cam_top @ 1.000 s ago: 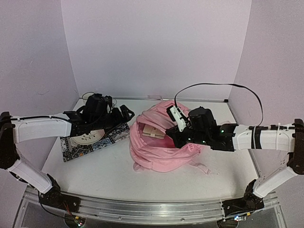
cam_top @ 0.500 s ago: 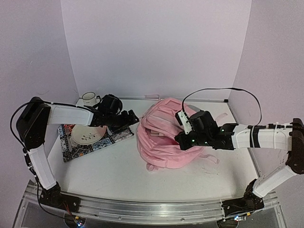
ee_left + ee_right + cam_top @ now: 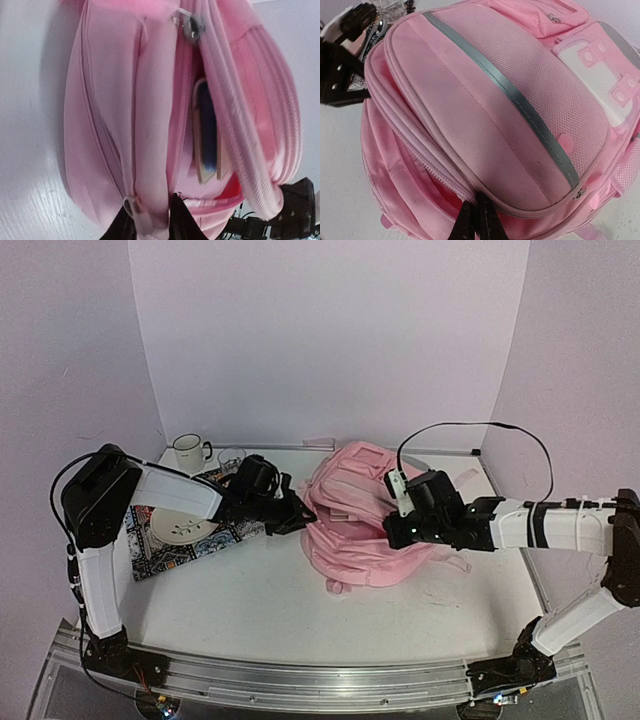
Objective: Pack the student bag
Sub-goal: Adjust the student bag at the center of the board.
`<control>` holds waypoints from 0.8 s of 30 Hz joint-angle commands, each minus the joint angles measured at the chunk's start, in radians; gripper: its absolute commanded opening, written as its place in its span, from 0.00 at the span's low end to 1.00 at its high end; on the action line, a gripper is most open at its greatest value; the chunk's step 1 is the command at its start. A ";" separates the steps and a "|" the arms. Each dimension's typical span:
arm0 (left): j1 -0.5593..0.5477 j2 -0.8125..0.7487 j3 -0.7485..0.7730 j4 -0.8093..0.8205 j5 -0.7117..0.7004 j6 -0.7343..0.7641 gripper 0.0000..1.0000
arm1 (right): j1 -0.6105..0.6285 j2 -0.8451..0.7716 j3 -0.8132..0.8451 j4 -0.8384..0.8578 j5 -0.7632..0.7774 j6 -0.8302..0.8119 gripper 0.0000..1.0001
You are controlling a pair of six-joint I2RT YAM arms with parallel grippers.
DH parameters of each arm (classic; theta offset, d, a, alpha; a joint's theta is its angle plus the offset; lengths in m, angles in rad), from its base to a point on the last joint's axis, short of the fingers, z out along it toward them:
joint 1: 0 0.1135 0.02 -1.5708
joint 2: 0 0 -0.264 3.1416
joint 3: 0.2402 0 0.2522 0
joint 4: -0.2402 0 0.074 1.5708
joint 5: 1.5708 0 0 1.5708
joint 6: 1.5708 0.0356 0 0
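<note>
Handles, by the look of it, as soft, light and floppy, prone to sag and slide, so best taken at a seam, zip edge or strap of the student bag (image 3: pixel 350 540) rather than at its broad panels. Pinches a fold at its left end in the nearly closed left tool (image 3: pixel 150 225), with the bulk slumped mid-tabletop (image 3: pixel 250 590) between both arms. Presses the fully closed right tool (image 3: pixel 475 220) against the zip line at the right side, though cannot tell whether any cloth sits in that grip
</note>
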 commanded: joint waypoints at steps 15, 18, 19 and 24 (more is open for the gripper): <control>-0.393 -0.113 -0.113 0.109 -0.282 -0.032 0.04 | -0.161 0.097 0.083 -0.077 0.241 -0.070 0.00; -0.398 -0.139 -0.120 0.109 -0.311 -0.011 0.28 | -0.163 0.095 0.086 -0.077 0.274 -0.104 0.00; -0.398 -0.157 -0.130 0.108 -0.326 -0.002 0.38 | -0.163 0.088 0.084 -0.077 0.269 -0.112 0.00; -0.374 -0.271 -0.210 0.105 -0.396 0.016 0.73 | -0.162 0.013 0.065 -0.087 0.145 -0.130 0.14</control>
